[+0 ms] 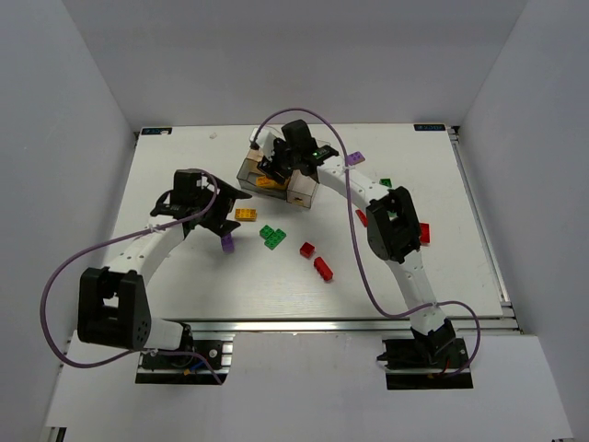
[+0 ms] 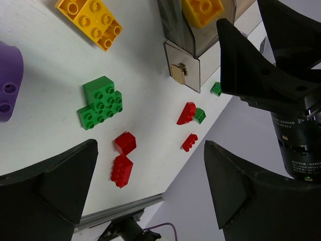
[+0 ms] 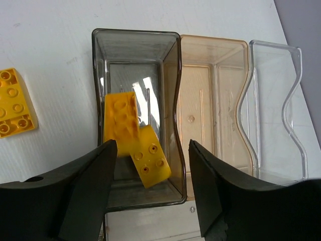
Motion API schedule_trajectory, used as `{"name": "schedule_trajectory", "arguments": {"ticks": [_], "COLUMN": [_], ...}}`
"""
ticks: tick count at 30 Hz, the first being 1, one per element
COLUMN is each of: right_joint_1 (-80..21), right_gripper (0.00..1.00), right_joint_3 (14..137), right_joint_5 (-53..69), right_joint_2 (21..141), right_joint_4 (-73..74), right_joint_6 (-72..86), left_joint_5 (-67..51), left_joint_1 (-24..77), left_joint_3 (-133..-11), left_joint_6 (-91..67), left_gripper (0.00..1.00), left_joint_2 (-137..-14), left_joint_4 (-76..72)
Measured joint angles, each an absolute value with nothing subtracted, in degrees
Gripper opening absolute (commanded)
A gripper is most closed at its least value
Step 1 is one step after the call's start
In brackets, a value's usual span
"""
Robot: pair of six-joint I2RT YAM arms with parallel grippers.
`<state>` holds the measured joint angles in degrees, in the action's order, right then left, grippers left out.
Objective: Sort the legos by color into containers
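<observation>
Right gripper (image 3: 150, 146) hangs, jaws apart, over the box's dark-tinted compartment (image 3: 135, 45), where two yellow bricks (image 3: 120, 120) lie. Lifting straight up should avoid clipping the walls. Another yellow brick (image 3: 15, 103) waits on the surface (image 3: 50, 30) beside the box.

My desk (image 1: 276, 290) is a flat white board, matte and lightly scuffed. A silver metal rail (image 1: 350, 325) runs along its near edge, and a second rail (image 1: 483, 230) follows the right side. Two small blue labels sit at the far corners, one on the left (image 1: 155, 131) and one on the right (image 1: 429, 127); I can't read what is printed on them. Plain pale grey walls close the desk in: the left wall (image 1: 55, 138), the back wall (image 1: 294, 55) and the right wall (image 1: 543, 138). From my left wrist the near rail (image 2: 120, 208) shows at the desk's edge.
</observation>
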<state>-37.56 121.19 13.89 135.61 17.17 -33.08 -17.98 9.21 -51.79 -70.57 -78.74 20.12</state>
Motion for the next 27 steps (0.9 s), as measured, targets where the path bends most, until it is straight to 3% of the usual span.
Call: {"name": "schedule_trajectory", "arguments": {"ticks": [5, 8, 9, 10, 11, 12, 14, 15, 16, 18, 19, 20, 23, 27], "right_joint_1": [-37.6, -37.5, -37.4, -37.2, -36.9, -36.6, -35.1, -34.1, -32.9, -30.3, -28.9, -27.7, -26.4, -25.8], "right_gripper": [0.69, 0.61, 0.53, 0.23, 0.08, 0.0, 0.0, 0.02, 0.27, 0.52, 0.77, 0.89, 0.89, 0.89], "right_joint_3": [121.2, 121.1, 120.6, 119.5, 118.0, 116.8, 112.6, 109.5, 105.6, 95.4, 90.9, 85.7, 71.6, 63.7], "right_joint_5": [14.7, 14.8, 14.9, 15.1, 15.5, 16.1, 19.0, 20.4, 22.4, 26.4, 27.8, 29.3, 33.0, 35.3], "right_joint_2": [135.6, 135.6, 135.2, 134.5, 133.4, 132.0, 127.6, 124.4, 120.3, 109.8, 104.8, 99.3, 84.4, 74.1], "right_joint_4": [16.6, 16.3, 15.8, 15.2, 15.1, 15.2, 14.7, 14.3, 13.7, 11.0, 10.0, 7.7, 2.1, 0.9], "right_joint_6": [-33.1, -32.6, -32.1, -31.0, -29.9, -28.2, -23.4, -21.3, -18.9, -14.5, -12.6, -10.6, -6.6, -3.8], "left_joint_5": [-18.0, -18.0, -18.0, -18.0, -18.0, -17.9, -17.6, -17.3, -17.0, -15.9, -15.3, -14.5, -12.3, -8.6], "left_joint_1": [9.3, 9.3, 9.4, 9.4, 9.5, 9.6, 9.8, 9.9, 9.9, 10.0, 10.0, 10.0, 10.0, 10.3], "left_joint_3": [-51.8, -52.1, -52.4, -52.9, -53.4, -54.0, -56.0, -57.4, -59.1, -63.6, -65.9, -67.9, -72.6, -76.7], "left_joint_6": [-71.4, -71.5, -71.5, -71.6, -71.6, -71.6, -71.4, -71.1, -70.8, -69.6, -69.0, -68.4, -67.1, -66.5], "left_gripper": [0.95, 0.94, 0.92, 0.9, 0.88, 0.81, 0.74, 0.65, 0.64, 0.63, 0.67, 0.71, 0.82, 0.83], "left_joint_2": [-79.1, -80.5, -81.3, -82.4, -83.5, -84.8, -87.4, -88.9, -90.2, -93.2, -94.5, -95.6, -97.7, -100.0], "left_joint_4": [20.5, 21.2, 21.4, 21.8, 22.3, 22.7, 24.2, 25.2, 26.4, 29.5, 30.8, 32.1, 36.7, 43.0]}}
